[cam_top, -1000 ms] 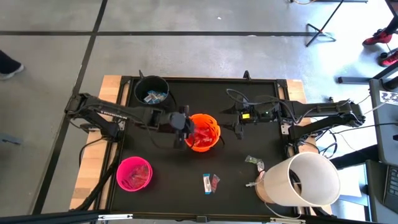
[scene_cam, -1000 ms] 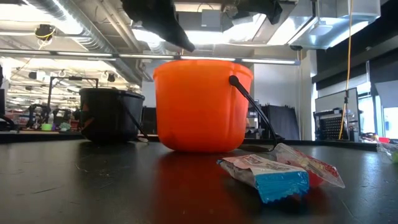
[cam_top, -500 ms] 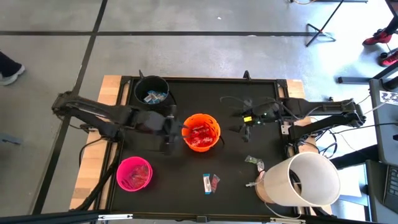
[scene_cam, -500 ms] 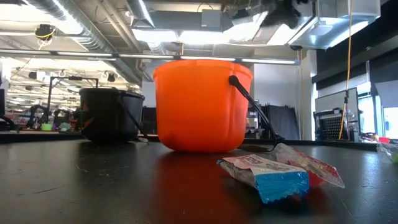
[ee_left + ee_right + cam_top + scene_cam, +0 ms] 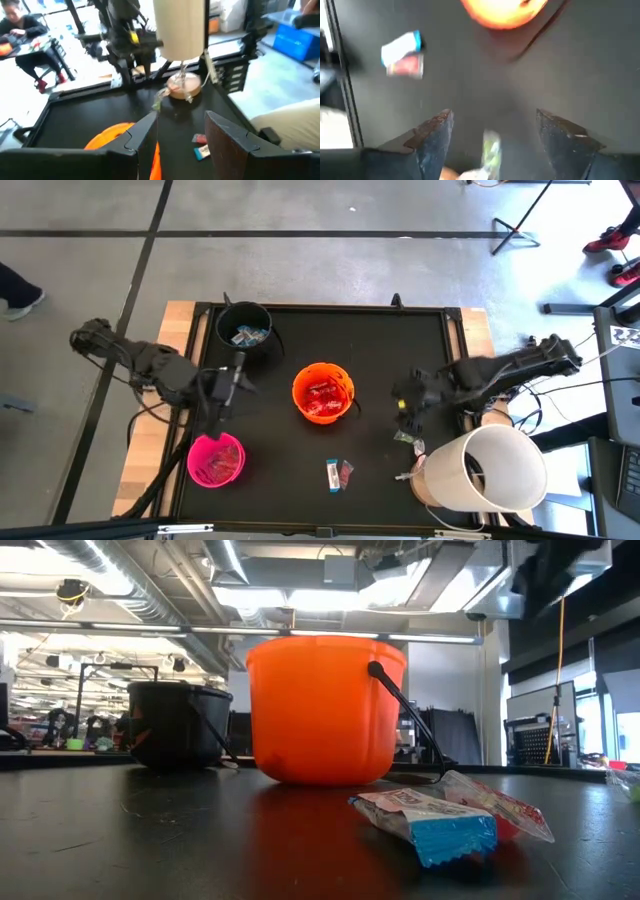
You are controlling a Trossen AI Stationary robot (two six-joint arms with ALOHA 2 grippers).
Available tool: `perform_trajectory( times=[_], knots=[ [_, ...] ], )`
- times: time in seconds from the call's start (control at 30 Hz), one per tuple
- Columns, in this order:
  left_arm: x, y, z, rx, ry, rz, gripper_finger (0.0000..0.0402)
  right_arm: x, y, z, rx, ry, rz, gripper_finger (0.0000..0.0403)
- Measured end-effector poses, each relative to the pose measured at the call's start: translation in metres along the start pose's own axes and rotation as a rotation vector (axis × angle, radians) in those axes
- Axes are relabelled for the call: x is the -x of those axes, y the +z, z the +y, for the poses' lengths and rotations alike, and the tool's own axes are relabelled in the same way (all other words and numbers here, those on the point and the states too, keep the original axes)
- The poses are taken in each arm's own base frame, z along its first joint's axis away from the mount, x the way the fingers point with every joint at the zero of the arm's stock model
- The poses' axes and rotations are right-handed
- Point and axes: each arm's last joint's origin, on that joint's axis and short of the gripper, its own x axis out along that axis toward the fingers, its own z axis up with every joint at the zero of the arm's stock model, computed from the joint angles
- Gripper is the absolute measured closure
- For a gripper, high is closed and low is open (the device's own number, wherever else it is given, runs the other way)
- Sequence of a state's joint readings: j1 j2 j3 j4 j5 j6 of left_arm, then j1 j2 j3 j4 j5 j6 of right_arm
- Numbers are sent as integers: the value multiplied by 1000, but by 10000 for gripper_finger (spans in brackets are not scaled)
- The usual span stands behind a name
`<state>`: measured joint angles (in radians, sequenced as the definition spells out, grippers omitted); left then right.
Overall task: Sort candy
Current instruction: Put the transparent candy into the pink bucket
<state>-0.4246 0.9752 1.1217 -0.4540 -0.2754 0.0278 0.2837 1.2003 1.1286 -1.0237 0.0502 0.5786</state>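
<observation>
A blue-and-white candy (image 5: 331,473) and a red candy (image 5: 345,471) lie together on the black table near its front edge, with a greenish-wrapped candy (image 5: 405,437) to their right. My right gripper (image 5: 405,406) hangs open just above that greenish candy (image 5: 491,146), pointing steeply down, with one finger on either side of it and touching nothing. My left gripper (image 5: 240,380) is open and empty, between the orange bucket (image 5: 322,392) and the table's left edge. The orange bucket holds red candy. The black bucket (image 5: 245,328) holds blue-and-white candy.
A pink bucket (image 5: 215,458) stands at the near left, close below my left gripper. A large white lamp stands upright at the near right corner, beside my right arm. Bare black table stretches between the orange bucket and the loose candy (image 5: 430,822).
My left gripper has drawn back from the orange bucket's rim toward the table's left edge and risen. My right gripper has come from the far right of the orange bucket toward the near edge and has tipped steeply down over the greenish candy.
</observation>
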Motion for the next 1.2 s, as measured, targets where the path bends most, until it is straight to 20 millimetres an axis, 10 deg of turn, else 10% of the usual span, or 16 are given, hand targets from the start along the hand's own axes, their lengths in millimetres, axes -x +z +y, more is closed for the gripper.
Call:
perform_trajectory(
  times=[0.37,1.2],
  knots=[
    [42,7,-2,47,28,-112,250,-50,-43,19,5,-190,242,118],
    [40,-2,-6,23,7,-27,250,-121,-91,-12,-51,-158,266,118]
  ],
)
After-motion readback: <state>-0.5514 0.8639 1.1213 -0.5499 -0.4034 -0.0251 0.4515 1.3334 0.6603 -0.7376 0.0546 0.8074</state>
